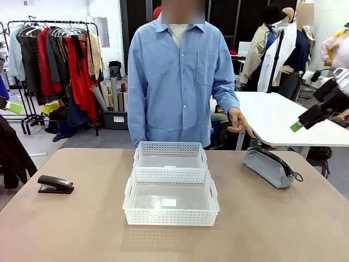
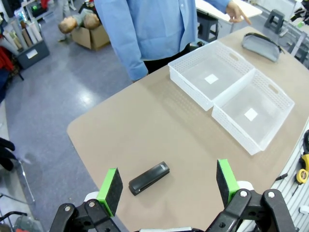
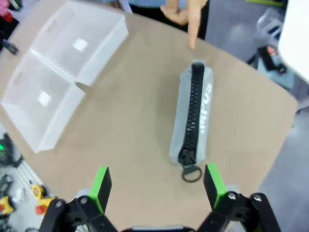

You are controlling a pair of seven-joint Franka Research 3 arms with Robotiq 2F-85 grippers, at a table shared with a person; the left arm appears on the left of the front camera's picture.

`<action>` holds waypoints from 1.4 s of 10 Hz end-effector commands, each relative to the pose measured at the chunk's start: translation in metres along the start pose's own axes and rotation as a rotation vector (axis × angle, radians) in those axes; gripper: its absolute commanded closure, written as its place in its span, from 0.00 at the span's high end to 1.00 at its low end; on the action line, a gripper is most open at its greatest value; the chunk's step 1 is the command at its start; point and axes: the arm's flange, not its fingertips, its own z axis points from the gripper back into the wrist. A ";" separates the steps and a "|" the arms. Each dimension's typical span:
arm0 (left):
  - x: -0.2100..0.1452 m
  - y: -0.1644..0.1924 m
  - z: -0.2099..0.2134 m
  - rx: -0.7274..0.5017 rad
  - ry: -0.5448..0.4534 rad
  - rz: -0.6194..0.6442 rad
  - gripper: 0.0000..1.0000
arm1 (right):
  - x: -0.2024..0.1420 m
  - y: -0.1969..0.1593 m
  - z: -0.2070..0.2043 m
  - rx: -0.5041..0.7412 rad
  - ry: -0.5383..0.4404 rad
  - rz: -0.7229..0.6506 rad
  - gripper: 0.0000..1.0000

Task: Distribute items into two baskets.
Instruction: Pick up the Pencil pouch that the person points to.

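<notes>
The black stapler (image 1: 54,185) lies at the table's left. In the left wrist view my left gripper (image 2: 168,183) hovers open high above the stapler (image 2: 148,178), nothing between its fingers. The grey pouch bag (image 1: 270,165) lies at the right, zipper up. My right gripper (image 1: 303,122) hangs in the air beyond it, and its wrist view shows the gripper (image 3: 157,183) open above the pouch (image 3: 195,113). Two white baskets stand end to end at the centre, the far one (image 1: 170,146) and the near one (image 1: 170,217), both empty.
A person in a blue shirt stands at the far edge, with one hand (image 1: 239,121) pointing down toward the pouch. A white table (image 1: 283,117) stands behind at the right. Bare tabletop lies around the baskets.
</notes>
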 end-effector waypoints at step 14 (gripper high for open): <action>0.000 0.001 0.000 -0.015 -0.010 -0.015 1.00 | 0.022 -0.032 -0.111 -0.103 0.276 0.075 1.00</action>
